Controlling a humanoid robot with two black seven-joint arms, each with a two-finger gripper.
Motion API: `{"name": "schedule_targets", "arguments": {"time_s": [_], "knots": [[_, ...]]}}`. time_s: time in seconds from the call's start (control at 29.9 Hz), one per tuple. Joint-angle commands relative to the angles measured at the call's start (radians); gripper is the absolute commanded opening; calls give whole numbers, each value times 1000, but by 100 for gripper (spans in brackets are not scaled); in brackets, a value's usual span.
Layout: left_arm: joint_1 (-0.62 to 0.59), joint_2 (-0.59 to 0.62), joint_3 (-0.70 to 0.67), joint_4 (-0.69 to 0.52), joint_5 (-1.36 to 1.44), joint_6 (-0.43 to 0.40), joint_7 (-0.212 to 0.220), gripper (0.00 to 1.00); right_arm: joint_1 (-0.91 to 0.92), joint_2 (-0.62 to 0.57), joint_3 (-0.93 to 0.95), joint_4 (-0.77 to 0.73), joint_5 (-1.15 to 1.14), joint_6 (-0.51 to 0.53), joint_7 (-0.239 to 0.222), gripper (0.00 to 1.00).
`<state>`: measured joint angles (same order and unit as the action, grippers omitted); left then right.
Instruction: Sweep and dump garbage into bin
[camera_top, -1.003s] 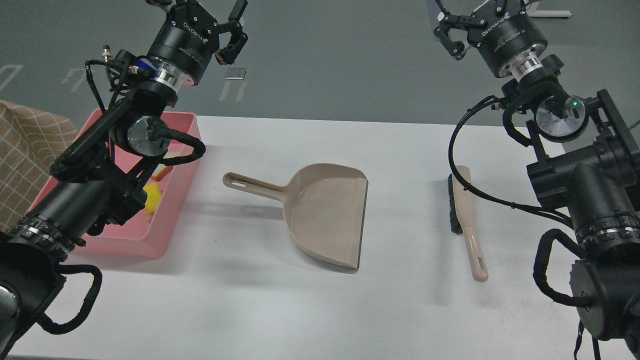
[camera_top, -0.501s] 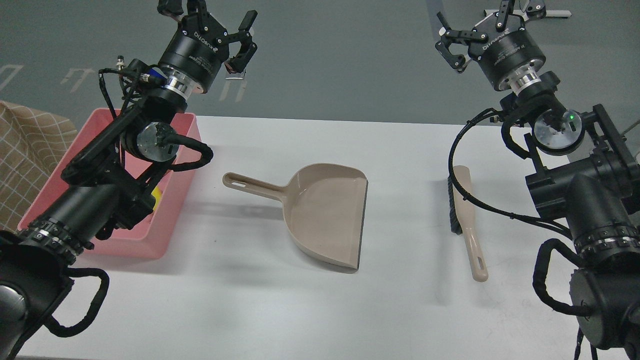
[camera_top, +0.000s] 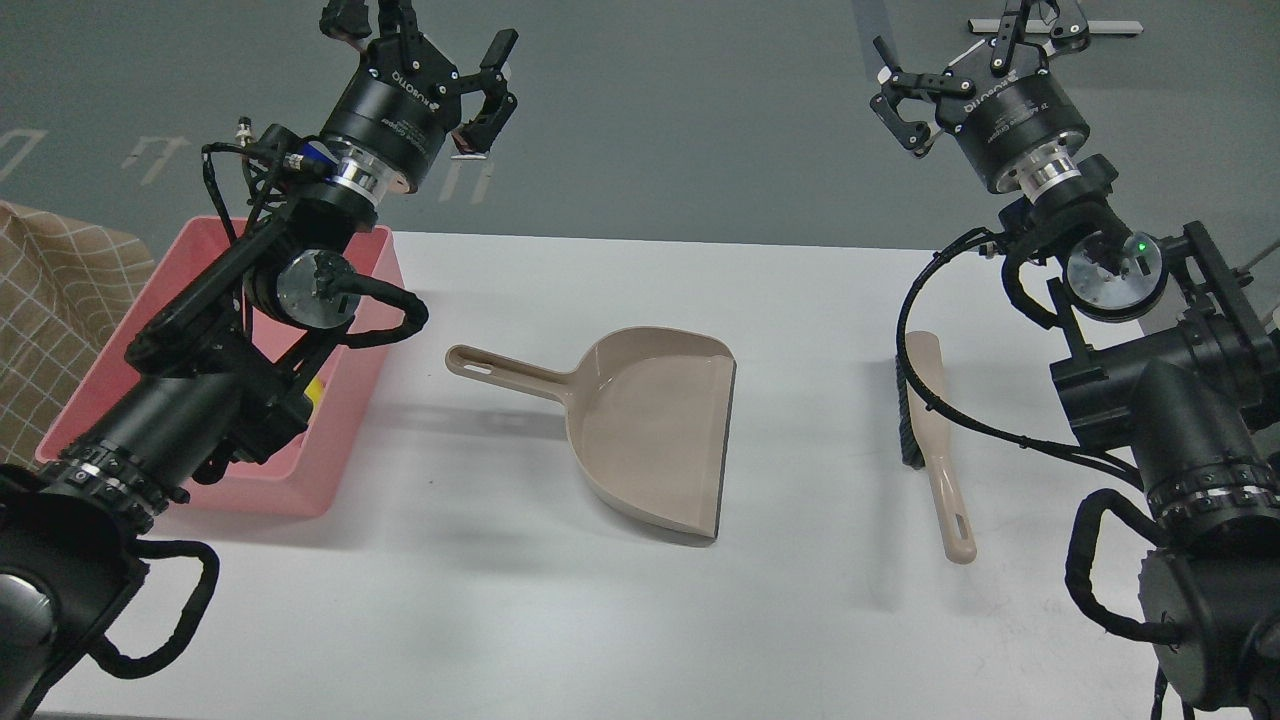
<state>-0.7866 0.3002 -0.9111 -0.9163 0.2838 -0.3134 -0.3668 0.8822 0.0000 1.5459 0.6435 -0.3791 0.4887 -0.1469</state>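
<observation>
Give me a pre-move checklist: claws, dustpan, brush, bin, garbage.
1. Left claw open, holding nothing: ok.
2. Right claw open, holding nothing: ok.
3. Dustpan flat on the table, nothing in it, handle toward the bin: ok.
4. Brush lying on the table, partly behind the right arm's cable: ok.
5. Pink bin upright at the table's left: ok.
6. Garbage in bin: only a yellow sliver shows behind the left arm; bread piece cannot tell.

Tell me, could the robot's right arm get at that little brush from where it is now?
Probably yes: the brush lies alone on the table, nothing over it, and the right gripper hangs open and empty.
</observation>
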Motion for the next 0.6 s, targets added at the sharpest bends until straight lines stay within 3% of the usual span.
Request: {"name": "schedule_targets", "arguments": {"time_s": [0.0, 0.57], "knots": [[3, 0, 0, 1, 0, 0, 2, 98, -2, 0, 0, 2, 0, 0, 0, 100], [4, 0, 1, 1, 2, 2, -1, 98, -20, 0, -1, 53, 0, 0, 0, 100]]}}
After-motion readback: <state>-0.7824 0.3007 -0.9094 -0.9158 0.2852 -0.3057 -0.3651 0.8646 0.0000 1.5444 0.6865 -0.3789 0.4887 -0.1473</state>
